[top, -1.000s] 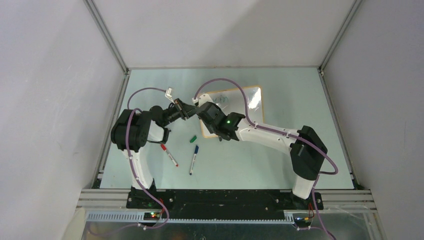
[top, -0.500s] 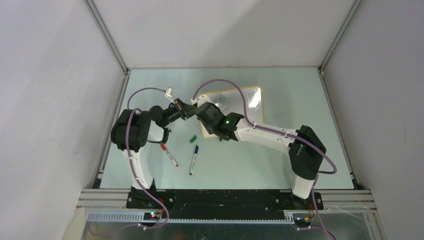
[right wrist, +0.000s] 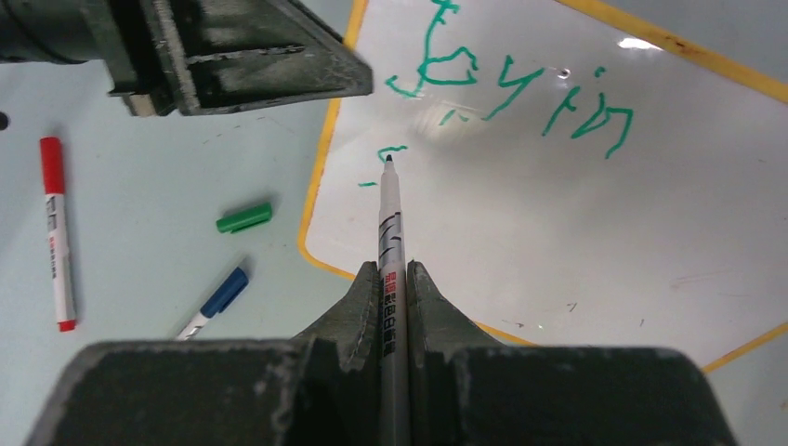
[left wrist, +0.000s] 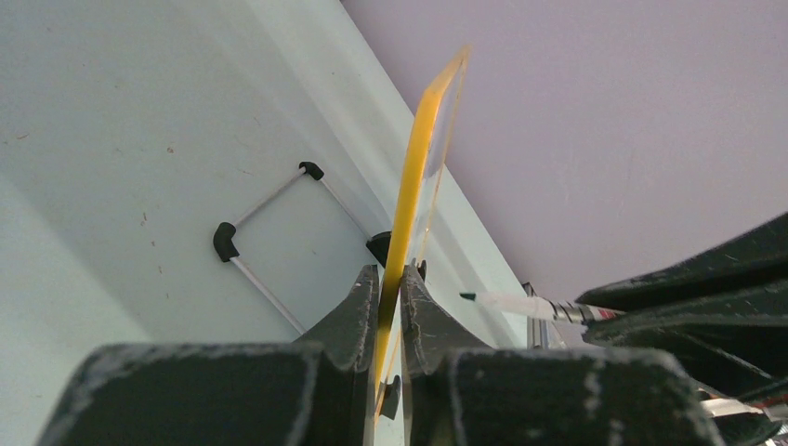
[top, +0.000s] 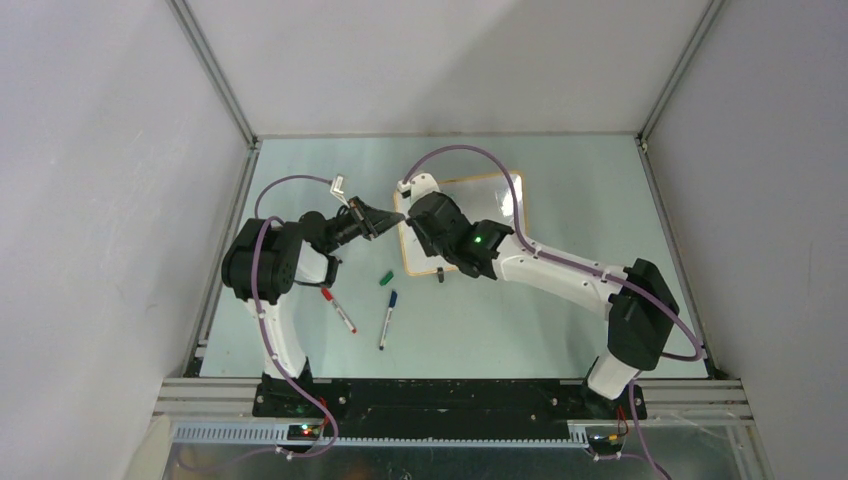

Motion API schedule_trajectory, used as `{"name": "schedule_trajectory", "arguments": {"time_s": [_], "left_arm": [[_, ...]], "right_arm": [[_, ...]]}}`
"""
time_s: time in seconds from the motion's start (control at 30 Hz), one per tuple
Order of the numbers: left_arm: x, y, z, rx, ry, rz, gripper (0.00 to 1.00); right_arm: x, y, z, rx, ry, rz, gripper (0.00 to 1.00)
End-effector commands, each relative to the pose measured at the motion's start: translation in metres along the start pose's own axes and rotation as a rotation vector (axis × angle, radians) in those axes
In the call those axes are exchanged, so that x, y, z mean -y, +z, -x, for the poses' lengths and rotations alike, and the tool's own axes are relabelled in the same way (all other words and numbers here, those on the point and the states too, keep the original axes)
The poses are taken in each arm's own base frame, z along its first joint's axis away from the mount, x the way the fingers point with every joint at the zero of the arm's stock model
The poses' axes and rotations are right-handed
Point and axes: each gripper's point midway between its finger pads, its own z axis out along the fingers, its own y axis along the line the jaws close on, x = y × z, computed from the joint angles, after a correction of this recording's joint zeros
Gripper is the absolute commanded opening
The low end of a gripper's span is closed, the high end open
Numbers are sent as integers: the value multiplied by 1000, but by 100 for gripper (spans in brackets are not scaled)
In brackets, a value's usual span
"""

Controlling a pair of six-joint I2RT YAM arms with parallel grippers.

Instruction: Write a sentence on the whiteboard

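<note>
Gripping whiteboard (right wrist: 558, 232) edge in left fingers (left wrist: 365, 295), right fingers (right wrist: 369, 290) clamped on marker (right wrist: 390, 223), tip at lower sentence (right wrist: 520, 93) strokes

Left gripper (top: 385, 222) is blocking the left edge of the whiteboard (top: 497, 205). Red marker (top: 338, 310), blue marker (top: 387, 318) and green cap (top: 386, 277) are cluttering the table (top: 580, 190) just nearer. Table right of the board is lying open.

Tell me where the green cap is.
In the top external view, the green cap lies just left of the whiteboard's near-left corner, just beyond the blue marker.
</note>
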Motion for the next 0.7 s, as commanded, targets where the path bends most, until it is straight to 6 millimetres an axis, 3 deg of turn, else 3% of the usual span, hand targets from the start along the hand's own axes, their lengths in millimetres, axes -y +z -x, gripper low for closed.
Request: {"name": "schedule_trajectory", "arguments": {"time_s": [0.0,0.67], "left_arm": [[12,5,11,17,59,-52,0],[12,5,10,16,60,-52,0]], "right_arm": [[13,-1,9,27,36,-25,0],[15,15,-10,-38,22,-32,0]]}}
